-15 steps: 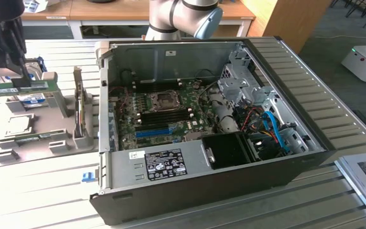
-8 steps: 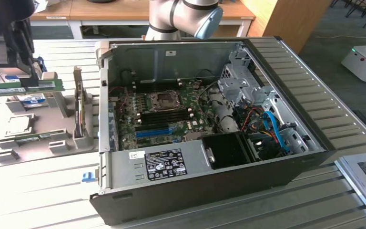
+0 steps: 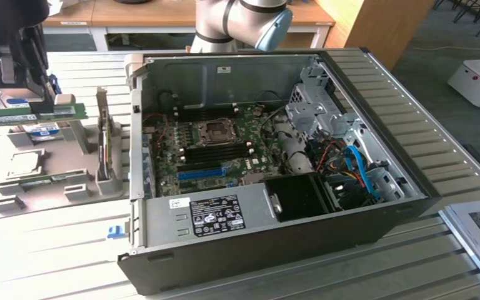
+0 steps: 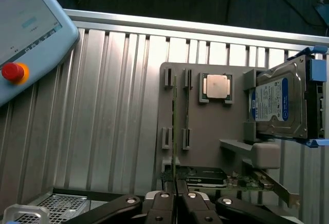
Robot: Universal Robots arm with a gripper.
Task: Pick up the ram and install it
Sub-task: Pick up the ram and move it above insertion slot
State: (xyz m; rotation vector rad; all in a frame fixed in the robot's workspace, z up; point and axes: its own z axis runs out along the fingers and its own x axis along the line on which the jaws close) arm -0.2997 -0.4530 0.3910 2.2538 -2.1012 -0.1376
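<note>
Exterior view: the pincer is clenching the ram and holding it level above the grey holder tray on the tabletop. This is at the exterior view's left, well apart from the open computer case.

Wrist view: the pincer is gripping the ram edge-on over the tray.

Pick-up is looking done and the carry is in hand. Installing is likely calling for squaring the stick over the memory slots.
</note>
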